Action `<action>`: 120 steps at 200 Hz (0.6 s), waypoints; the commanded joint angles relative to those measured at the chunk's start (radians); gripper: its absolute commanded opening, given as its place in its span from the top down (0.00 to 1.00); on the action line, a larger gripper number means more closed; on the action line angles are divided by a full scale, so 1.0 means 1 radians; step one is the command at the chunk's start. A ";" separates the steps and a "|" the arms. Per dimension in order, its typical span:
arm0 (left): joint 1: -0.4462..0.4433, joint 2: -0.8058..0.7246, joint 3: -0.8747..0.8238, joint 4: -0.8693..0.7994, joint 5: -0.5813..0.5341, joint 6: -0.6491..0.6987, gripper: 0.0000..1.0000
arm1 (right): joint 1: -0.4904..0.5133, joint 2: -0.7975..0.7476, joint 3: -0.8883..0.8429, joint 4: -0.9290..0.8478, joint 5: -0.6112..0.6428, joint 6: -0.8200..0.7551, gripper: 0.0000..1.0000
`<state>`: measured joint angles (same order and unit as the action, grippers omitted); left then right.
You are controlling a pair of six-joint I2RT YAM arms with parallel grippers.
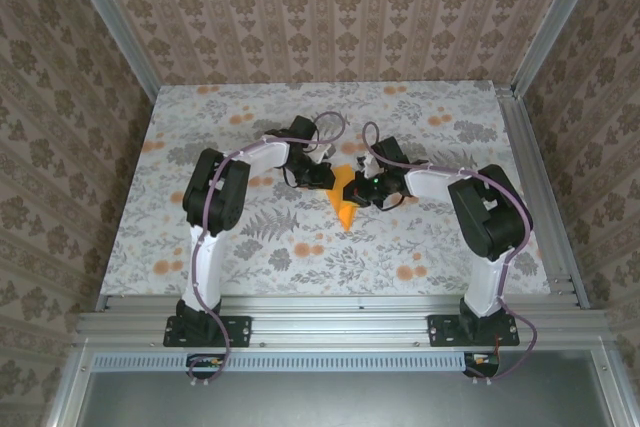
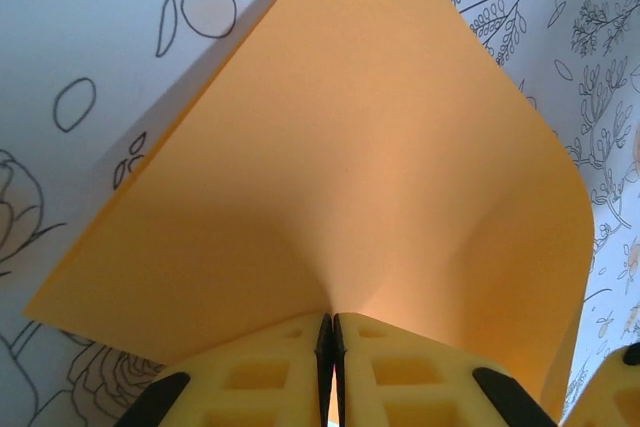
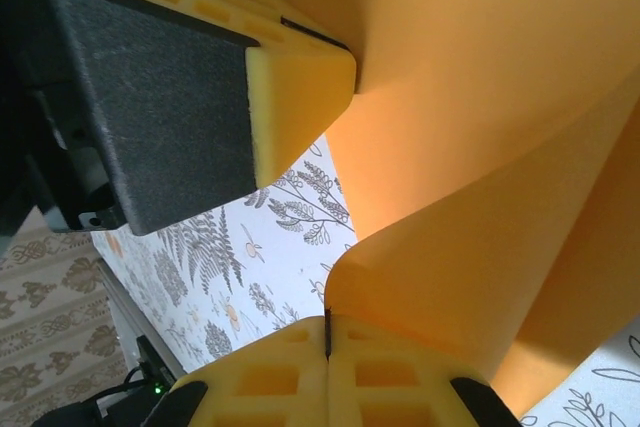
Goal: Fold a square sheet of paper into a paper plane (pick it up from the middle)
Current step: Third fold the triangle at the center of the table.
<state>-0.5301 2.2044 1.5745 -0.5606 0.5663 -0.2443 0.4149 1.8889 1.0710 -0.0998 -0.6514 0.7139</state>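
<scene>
**Both claws pinching the orange sheet, mid-worktop**

- Worktop (image 1: 440, 247): floral surface, closed in by patterned walls (image 1: 60, 147) on the left, right and far sides. Metal rail (image 1: 340, 302) along the near edge. Bare surface on every side of the work area, widest toward the left and right walls.
- Left arm (image 1: 215, 197) and right arm (image 1: 490, 212): both elbowed inward, wrists meeting near the centre. Little room between the two wrists.
- Square sheet of paper (image 1: 343, 202): centre of the worktop, between the claws, one corner pointing at the near edge. Left wrist view: the sheet (image 2: 370, 167) fans away from the pinch, far corner at the top, left edge straight with shadow under it, right side curled up in a rounded bend. Right wrist view: the sheet (image 3: 480, 97) runs in an S-bow from one claw to the other.
- Left claw (image 2: 332, 327): pads pressed together on the sheet's near edge, and it shows in the right wrist view too (image 3: 345, 52), gripping an edge.
- Right claw (image 3: 328, 332): pads closed flush on the paper edge, close beside the left claw.
</scene>
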 commanded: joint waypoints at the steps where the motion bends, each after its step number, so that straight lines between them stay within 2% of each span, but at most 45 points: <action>1: -0.007 0.037 -0.041 -0.035 -0.013 0.012 0.87 | 0.004 0.026 0.023 -0.031 0.037 0.000 0.92; 120: -0.010 0.034 -0.048 -0.022 0.009 -0.003 0.86 | 0.019 0.086 0.054 -0.033 0.101 0.025 0.90</action>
<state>-0.5285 2.2044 1.5646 -0.5442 0.5907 -0.2455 0.4259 1.9556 1.0939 -0.1162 -0.5808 0.7261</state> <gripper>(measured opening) 0.135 0.096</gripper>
